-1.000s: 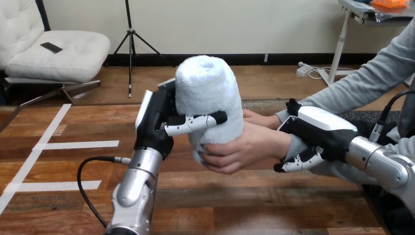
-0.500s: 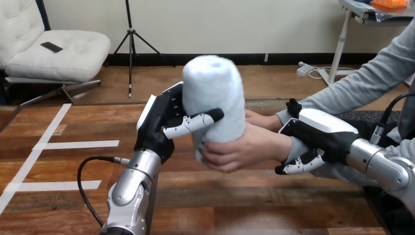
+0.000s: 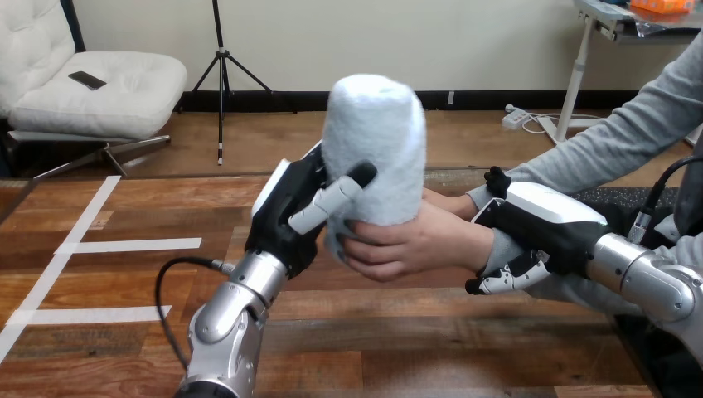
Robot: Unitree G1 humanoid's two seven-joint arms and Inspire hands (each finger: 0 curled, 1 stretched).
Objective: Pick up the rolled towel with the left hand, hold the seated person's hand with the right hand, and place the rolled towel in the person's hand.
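A white rolled towel (image 3: pixel 375 149) stands upright above the table's middle. My left hand (image 3: pixel 292 211) is at its left side, thumb curled across the towel's front. The person's hand (image 3: pixel 410 245) grips the towel's lower part from the right, fingers wrapped round its base. My right hand (image 3: pixel 539 224) sits on the person's wrist in the grey sleeve, fingers over the top and thumb under it.
A second hand of the person (image 3: pixel 443 201) lies behind the towel near the wrist. White tape lines (image 3: pixel 124 245) mark the wooden table (image 3: pixel 414 348) at the left.
The towel has moved right and a little up, deeper into the person's hand. My left hand followed it to the right. My right hand stayed where it was.
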